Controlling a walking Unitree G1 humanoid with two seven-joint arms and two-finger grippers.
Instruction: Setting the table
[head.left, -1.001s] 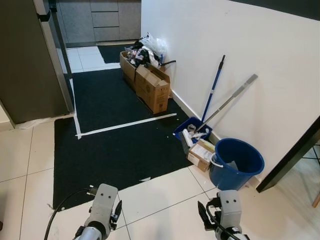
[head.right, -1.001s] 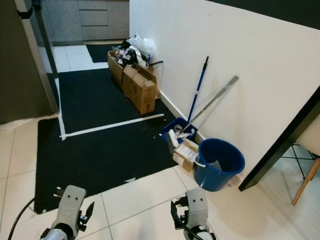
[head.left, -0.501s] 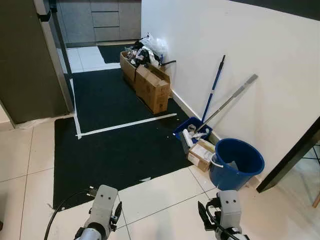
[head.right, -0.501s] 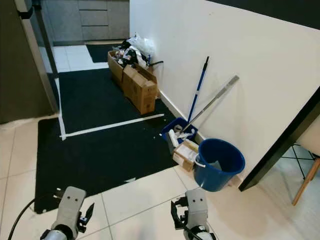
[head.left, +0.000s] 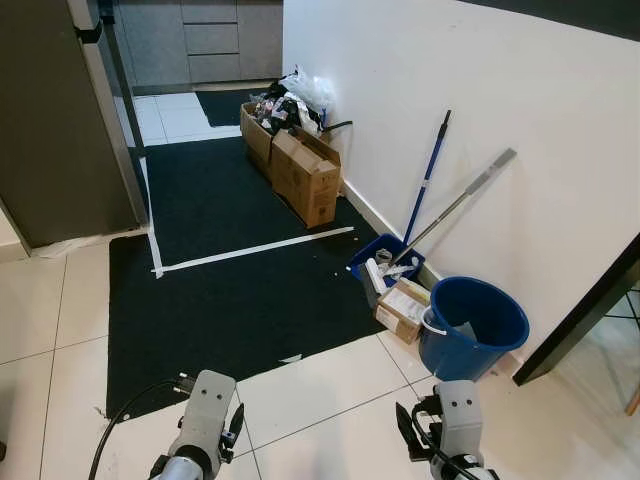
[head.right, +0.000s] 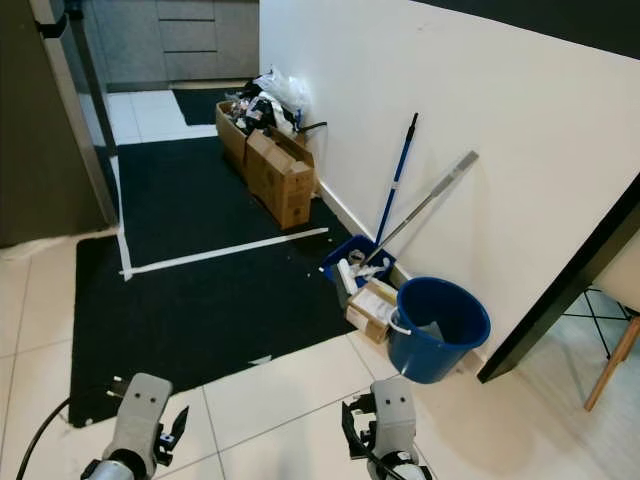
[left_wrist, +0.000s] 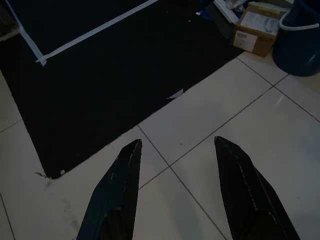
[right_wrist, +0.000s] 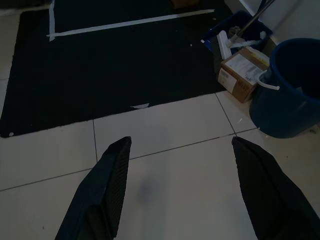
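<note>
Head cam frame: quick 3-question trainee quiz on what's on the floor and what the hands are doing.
1. True or false: the blue bucket stands on the black mat.
2. Which lean against the wall? A) two long poles B) a ladder C) a chair
3. Fill in: the left hand and right hand both hang over the white ____ floor, fingers open, holding nothing.

Key:
1. False; it stands on tile by the wall, beside a small cardboard box.
2. A
3. tile
</note>
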